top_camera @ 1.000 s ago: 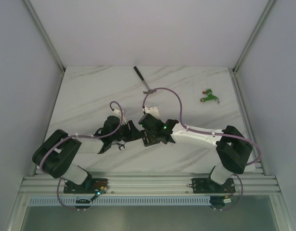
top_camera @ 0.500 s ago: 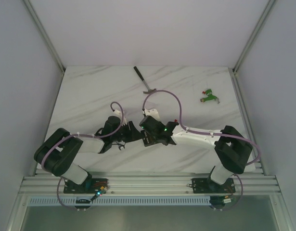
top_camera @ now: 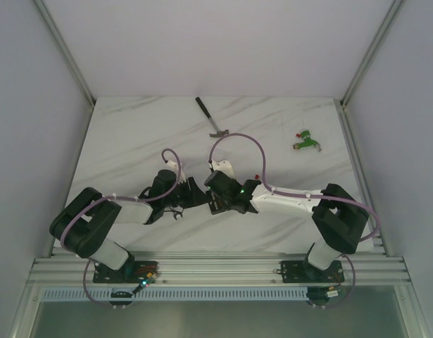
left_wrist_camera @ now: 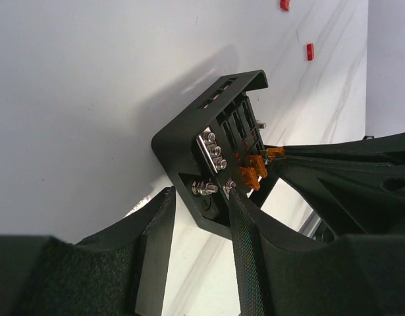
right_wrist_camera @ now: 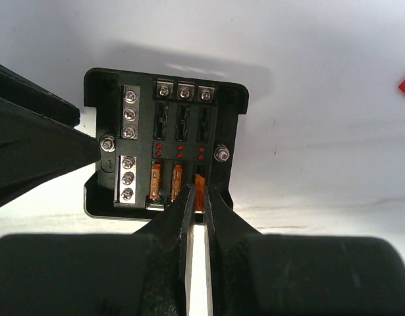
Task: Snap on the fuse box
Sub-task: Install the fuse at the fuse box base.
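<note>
Black plastic fills the middle of your left wrist view. The fuse box [left_wrist_camera: 189, 135] is on the white marble table [left_wrist_camera: 77, 85], seen at an angle, with its open top turned to the right of the frame. Your left gripper [left_wrist_camera: 201, 193] comes up from the bottom edge. Its two fingers [left_wrist_camera: 156, 243] stand on both sides of the near corner of the box and press on it, just beside a silver screw [left_wrist_camera: 203, 189]. From the right side your right gripper [left_wrist_camera: 284, 153] reaches in and pinches an orange fuse [left_wrist_camera: 274, 153] at its tip. Two loose red fuses [left_wrist_camera: 310, 51] lie well apart from the box, at the upper right.

In the right wrist view you look straight down on the box, which sits in the upper middle of the frame. The fingers of the right gripper are almost together and hold the orange fuse at the right slot of the lower row. Two other orange fuses [right_wrist_camera: 156, 174] sit in the slots to the left of it. The fingers of the left gripper touch the left edge of the box.

In the top view your left arm [top_camera: 124, 211] and right arm [top_camera: 293, 201] meet low in the centre of the table, and the box is partly hidden under them. A long dark tool [top_camera: 212, 118] lies at the upper middle, and a green-and-red connector [top_camera: 307, 140] at the upper right.
</note>
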`<action>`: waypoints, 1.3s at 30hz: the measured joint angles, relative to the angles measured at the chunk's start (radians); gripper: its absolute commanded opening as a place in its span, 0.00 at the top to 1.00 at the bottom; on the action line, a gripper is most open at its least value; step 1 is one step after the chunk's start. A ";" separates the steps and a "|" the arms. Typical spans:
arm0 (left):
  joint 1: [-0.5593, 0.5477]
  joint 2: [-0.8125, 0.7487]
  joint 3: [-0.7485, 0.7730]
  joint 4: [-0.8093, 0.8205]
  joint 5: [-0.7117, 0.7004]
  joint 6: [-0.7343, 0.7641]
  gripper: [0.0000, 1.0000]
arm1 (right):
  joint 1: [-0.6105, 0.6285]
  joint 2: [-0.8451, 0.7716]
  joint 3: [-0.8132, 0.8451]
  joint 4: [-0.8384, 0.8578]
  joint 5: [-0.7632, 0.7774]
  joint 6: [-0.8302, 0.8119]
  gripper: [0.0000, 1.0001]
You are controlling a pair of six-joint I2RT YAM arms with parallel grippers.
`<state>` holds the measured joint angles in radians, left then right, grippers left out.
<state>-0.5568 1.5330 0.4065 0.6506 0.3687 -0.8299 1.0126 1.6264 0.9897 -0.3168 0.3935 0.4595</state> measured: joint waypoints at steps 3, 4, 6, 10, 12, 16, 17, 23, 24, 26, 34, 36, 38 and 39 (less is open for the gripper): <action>0.000 0.000 0.000 0.000 0.000 0.000 0.53 | 0.000 0.000 0.000 0.007 0.000 0.000 1.00; 0.000 0.000 0.000 0.000 0.000 0.000 0.53 | 0.000 0.000 0.000 0.010 0.000 0.000 1.00; 0.000 0.000 0.000 0.000 0.000 0.000 0.53 | 0.000 0.000 0.000 0.013 0.000 0.000 1.00; 0.000 0.000 0.000 0.000 0.000 0.000 0.53 | 0.000 0.006 0.000 0.021 0.003 0.002 1.00; 0.000 0.000 0.000 0.000 0.000 0.000 0.53 | 0.000 0.007 -0.002 0.023 0.004 0.004 1.00; 0.000 0.000 0.000 0.000 0.000 0.000 0.53 | 0.000 0.007 -0.002 0.024 0.007 0.008 1.00; 0.000 0.000 0.000 0.000 0.000 0.000 0.53 | 0.000 0.007 -0.003 0.024 0.008 0.009 1.00; 0.000 0.000 0.000 0.000 0.000 0.000 0.53 | 0.000 0.006 -0.004 0.024 0.012 0.020 1.00; 0.000 0.000 0.000 0.000 0.000 0.000 0.53 | 0.000 0.005 -0.005 0.024 0.012 0.023 1.00; 0.000 0.000 0.000 0.000 0.000 0.000 0.53 | 0.000 0.005 -0.005 0.024 0.014 0.026 1.00; 0.000 0.000 0.000 0.000 0.000 0.000 0.53 | 0.000 0.003 -0.007 0.024 0.015 0.035 1.00; 0.000 0.000 0.000 0.000 0.000 0.000 0.53 | 0.000 0.002 -0.008 0.024 0.016 0.038 1.00; 0.000 0.000 0.000 0.000 0.000 0.000 0.53 | 0.000 -0.003 -0.013 0.023 0.016 0.041 1.00; 0.000 0.000 0.000 0.000 0.000 0.000 0.53 | 0.000 -0.006 -0.016 0.019 0.018 0.042 1.00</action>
<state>-0.5568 1.5330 0.4065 0.6506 0.3687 -0.8303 1.0126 1.6199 0.9741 -0.2974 0.4114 0.5014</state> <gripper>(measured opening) 0.469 0.130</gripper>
